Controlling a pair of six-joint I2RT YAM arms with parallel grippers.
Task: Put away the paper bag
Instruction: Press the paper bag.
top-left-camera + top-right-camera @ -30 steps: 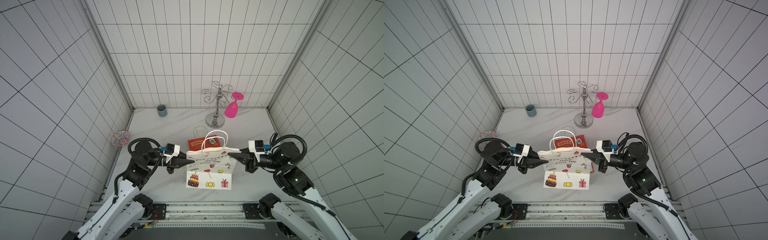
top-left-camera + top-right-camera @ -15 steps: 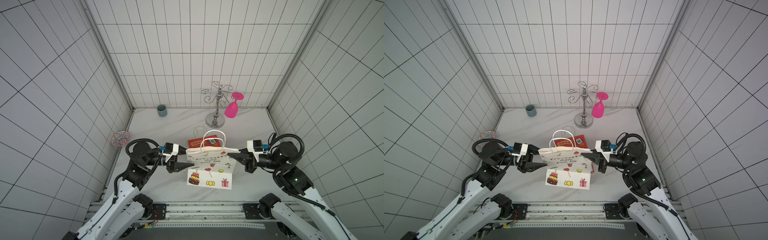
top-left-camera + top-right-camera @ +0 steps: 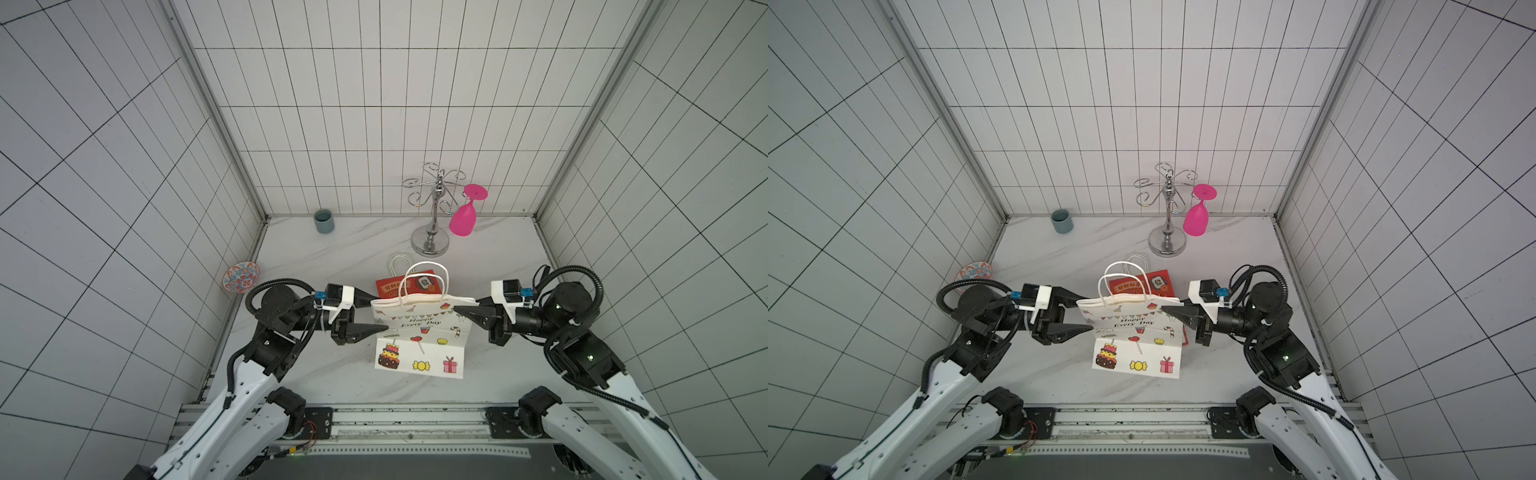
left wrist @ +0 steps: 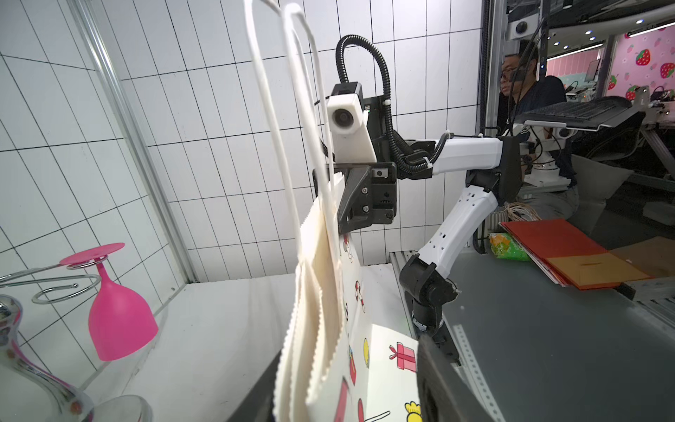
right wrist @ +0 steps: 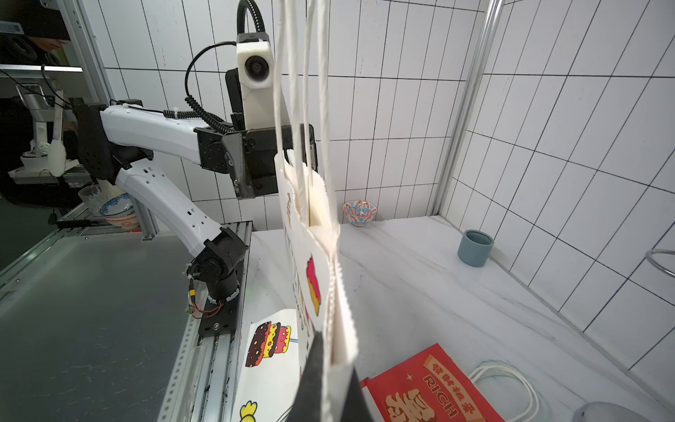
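Now the right gripper is pinching the likely light, floppy paper bag at its stiffer rim; the left gripper is gaping beside it.

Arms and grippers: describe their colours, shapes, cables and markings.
Left arm and right arm: white shells, black joints, ribbed black hose looping at each wrist. Left gripper and right gripper: black, pointed wedge fingers beneath a white camera housing with a blue connector.

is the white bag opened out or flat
Flat: both wrist views show the white bag with sides pressed together, gussets tucked in; its lower part bends forward onto the table.
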